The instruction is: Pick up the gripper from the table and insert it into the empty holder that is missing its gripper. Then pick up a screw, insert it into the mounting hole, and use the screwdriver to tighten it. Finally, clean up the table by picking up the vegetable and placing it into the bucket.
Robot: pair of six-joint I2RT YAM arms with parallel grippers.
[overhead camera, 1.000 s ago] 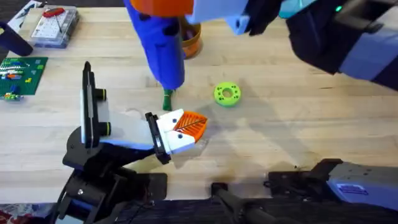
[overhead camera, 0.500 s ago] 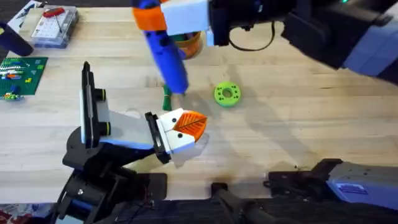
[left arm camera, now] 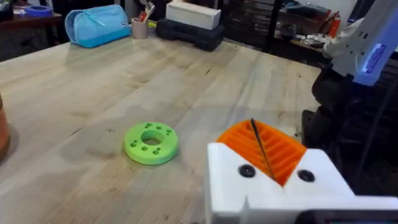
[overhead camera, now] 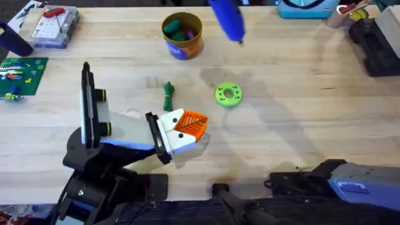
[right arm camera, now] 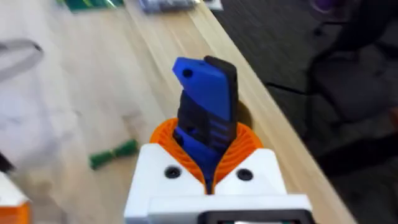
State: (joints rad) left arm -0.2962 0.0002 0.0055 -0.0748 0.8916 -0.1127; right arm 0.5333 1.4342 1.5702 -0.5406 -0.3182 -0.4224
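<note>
The right claw point(right arm camera: 208, 180) was clamped on the screwdriver point(right arm camera: 205, 118), its white fingers with orange ribbed pads point(right arm camera: 245, 146) pressed against the blue body. From overhead, the screwdriver point(overhead camera: 226, 19) showed as a blurred blue shape cut off by the upper edge, its thin bit hard to make out, and the arm carrying it could not be followed.

The left claw point(overhead camera: 187, 128) rested low over the desk point(overhead camera: 300, 112), and from its own camera the left claw point(left arm camera: 264, 158) had its orange pads point(left arm camera: 280, 149) pressed together with only a thin dark line between them. Beside its white fingers lay the vegetable point(overhead camera: 168, 95), dark green, lengthwise on the wood and touching nothing. The same vegetable point(right arm camera: 113, 154) appeared blurred past the right claw. Farther off to the left claw's side stood the bucket point(overhead camera: 182, 35), orange-yellow, with green things inside and a blue label whose writing could not be read. Off to the claw's side, near the vegetable, sat a bright green disc point(overhead camera: 228, 94) with holes, seen too as the disc point(left arm camera: 151, 142) on bare wood.

At the desk's far corner, well away from the left claw, a clear parts box point(overhead camera: 55, 25) with a red-handled tool and a green circuit board point(overhead camera: 22, 75) carried markings too small to read. A light blue pouch point(left arm camera: 96, 25) lay at the opposite far edge.
</note>
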